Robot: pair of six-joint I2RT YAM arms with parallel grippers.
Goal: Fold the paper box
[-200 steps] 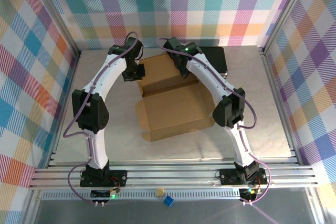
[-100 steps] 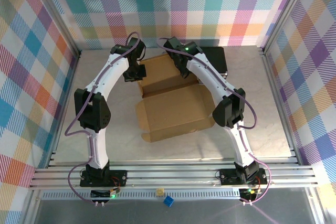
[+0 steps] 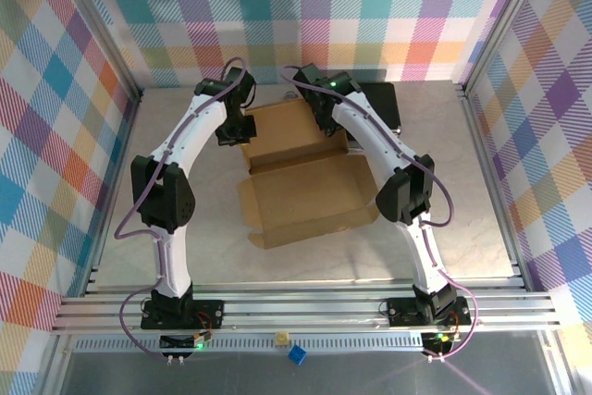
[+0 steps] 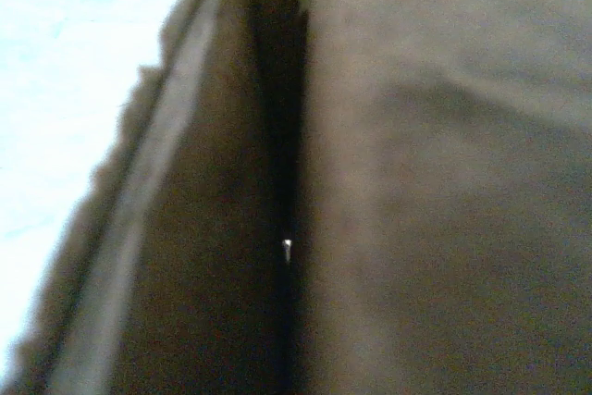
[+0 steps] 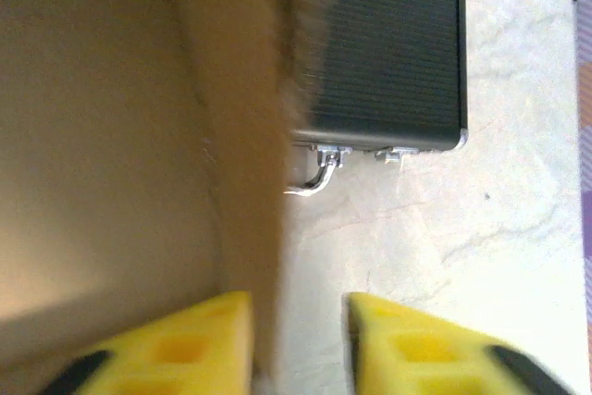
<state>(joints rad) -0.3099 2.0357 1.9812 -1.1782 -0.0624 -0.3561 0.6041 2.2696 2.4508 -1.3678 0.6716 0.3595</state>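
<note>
Paper box sat half-folded; R hand straddled its right wall, half open, not clamping. L hand was closed at the left side, prob. to steady it.

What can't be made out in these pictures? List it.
Left wrist: box too close and blurred; flaps indistinguishable.
Top: left gripper fingertips hidden under its wrist; grip on cardboard unclear.
Right wrist: right gripper straddles a blurred box wall; contact unclear.
Right wrist: case cut off by the top edge.
</note>
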